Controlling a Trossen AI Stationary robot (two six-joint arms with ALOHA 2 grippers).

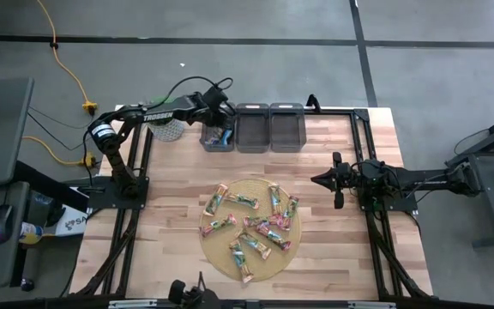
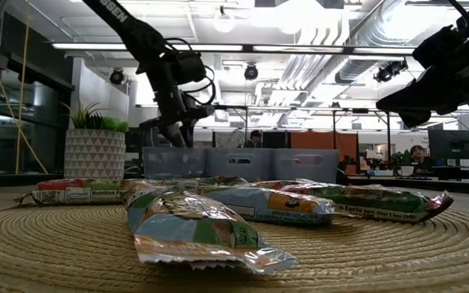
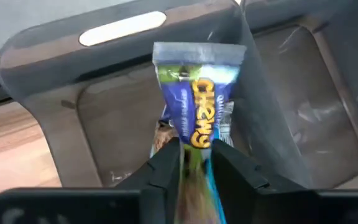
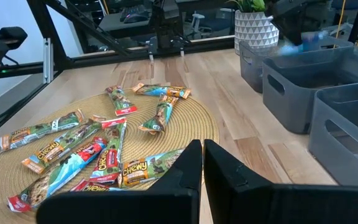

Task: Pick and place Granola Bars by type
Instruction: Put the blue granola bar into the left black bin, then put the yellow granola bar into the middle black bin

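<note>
One blue bar [image 3: 197, 118] between left tool [image 3: 194, 165] fingers

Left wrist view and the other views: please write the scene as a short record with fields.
left gripper: over the leftmost grey bin, fingers on a blue granola bar
bar position: hanging inside that bin, not yet released
right gripper: shut, holds nothing, waiting right of the mat
woven mat: many granola bars lie on it
other two bins: no bars visible in them
</note>
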